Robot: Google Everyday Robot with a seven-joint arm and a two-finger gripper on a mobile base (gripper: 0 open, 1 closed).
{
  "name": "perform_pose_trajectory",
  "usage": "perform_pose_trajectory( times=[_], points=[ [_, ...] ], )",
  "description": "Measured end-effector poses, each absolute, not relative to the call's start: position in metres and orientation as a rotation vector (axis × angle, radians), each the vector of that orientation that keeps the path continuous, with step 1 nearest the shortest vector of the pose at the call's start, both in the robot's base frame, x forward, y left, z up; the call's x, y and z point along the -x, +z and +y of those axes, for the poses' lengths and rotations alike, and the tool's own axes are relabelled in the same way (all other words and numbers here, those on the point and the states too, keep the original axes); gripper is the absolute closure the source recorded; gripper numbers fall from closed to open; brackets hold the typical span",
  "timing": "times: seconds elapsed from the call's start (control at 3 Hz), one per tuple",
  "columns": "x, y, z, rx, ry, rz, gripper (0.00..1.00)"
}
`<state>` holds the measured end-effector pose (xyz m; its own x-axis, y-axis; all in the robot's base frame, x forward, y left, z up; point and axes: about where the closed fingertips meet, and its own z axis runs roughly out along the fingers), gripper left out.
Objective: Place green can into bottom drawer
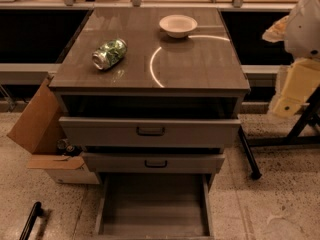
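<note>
The green can (109,53) lies on its side on the left part of the grey cabinet top (200,69), its silver end facing front-left. The bottom drawer (154,209) is pulled out at the foot of the cabinet, and its flat floor is bare. Part of my arm, white and yellow (296,59), hangs at the right edge of the view, well to the right of the cabinet and away from the can. The gripper itself is in view near that edge.
A white bowl (178,25) stands at the back of the cabinet top. The two upper drawers (150,132) (154,162) stand slightly out. An open cardboard box (42,134) sits on the floor at the left. A black stand leg (248,151) runs along the right. A dark bar (30,221) lies at the bottom left.
</note>
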<state>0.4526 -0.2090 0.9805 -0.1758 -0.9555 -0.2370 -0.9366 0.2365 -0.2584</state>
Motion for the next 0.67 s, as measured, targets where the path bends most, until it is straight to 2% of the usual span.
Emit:
perform_pose_trajectory(
  times=[0.67],
  points=[
    [-0.542, 0.981, -0.098, 1.969, 0.087, 1.793, 0.00]
  ],
)
